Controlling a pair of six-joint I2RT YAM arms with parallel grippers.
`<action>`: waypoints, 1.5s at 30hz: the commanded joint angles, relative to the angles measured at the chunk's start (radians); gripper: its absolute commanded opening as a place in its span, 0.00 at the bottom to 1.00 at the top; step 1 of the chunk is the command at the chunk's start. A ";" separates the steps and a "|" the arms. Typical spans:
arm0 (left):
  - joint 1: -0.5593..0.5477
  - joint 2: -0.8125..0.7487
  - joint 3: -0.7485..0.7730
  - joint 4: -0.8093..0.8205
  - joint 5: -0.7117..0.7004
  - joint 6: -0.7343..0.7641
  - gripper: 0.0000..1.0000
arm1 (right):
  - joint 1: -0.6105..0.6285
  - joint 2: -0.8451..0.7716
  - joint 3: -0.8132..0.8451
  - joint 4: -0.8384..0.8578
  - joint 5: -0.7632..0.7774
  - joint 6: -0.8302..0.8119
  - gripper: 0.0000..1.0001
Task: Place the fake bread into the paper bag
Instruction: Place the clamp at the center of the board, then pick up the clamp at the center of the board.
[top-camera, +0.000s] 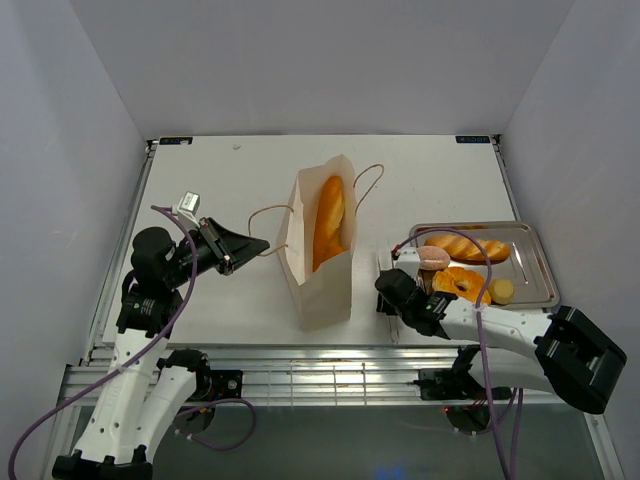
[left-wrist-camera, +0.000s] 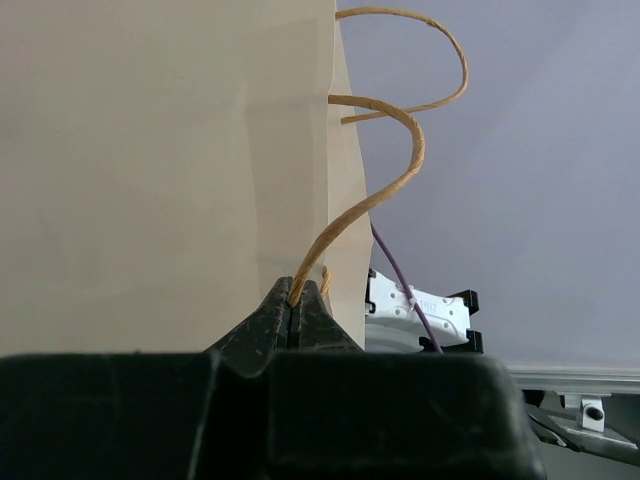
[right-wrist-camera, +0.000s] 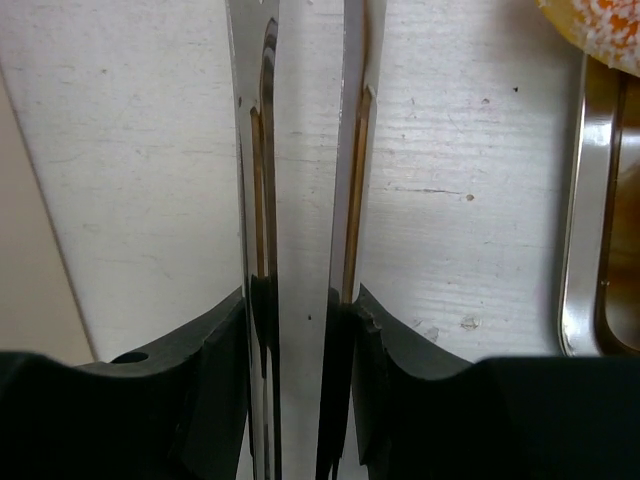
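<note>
The tan paper bag (top-camera: 322, 270) stands upright mid-table, mouth open, with the long baguette (top-camera: 329, 220) inside. My left gripper (top-camera: 255, 243) is shut on the bag's left cord handle (left-wrist-camera: 385, 185), which is pinched between the fingertips in the left wrist view (left-wrist-camera: 295, 300); the bag wall (left-wrist-camera: 160, 170) fills the left half of that view. My right gripper (top-camera: 388, 285) is between bag and tray, shut on the metal tongs (right-wrist-camera: 300, 150), whose two arms stay slightly apart with nothing between them. A ridged loaf (top-camera: 466, 245), pinkish bun (top-camera: 433, 257) and ring bun (top-camera: 462, 283) lie on the tray.
The silver tray (top-camera: 545, 272) sits at the right; its rim (right-wrist-camera: 585, 220) shows in the right wrist view, with the pinkish bun's edge (right-wrist-camera: 605, 25) at the top corner. A small yellow pastry (top-camera: 502, 290) also lies on the tray. Grey walls enclose the table.
</note>
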 joint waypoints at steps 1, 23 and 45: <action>-0.003 -0.013 -0.005 0.013 -0.014 -0.001 0.00 | 0.008 0.043 -0.041 0.126 0.079 -0.037 0.44; -0.003 -0.024 0.000 -0.011 -0.017 0.010 0.00 | 0.193 0.418 0.016 0.139 0.381 0.117 0.68; -0.003 -0.058 -0.031 -0.031 -0.025 0.016 0.00 | 0.345 0.522 -0.113 0.218 0.459 0.246 0.41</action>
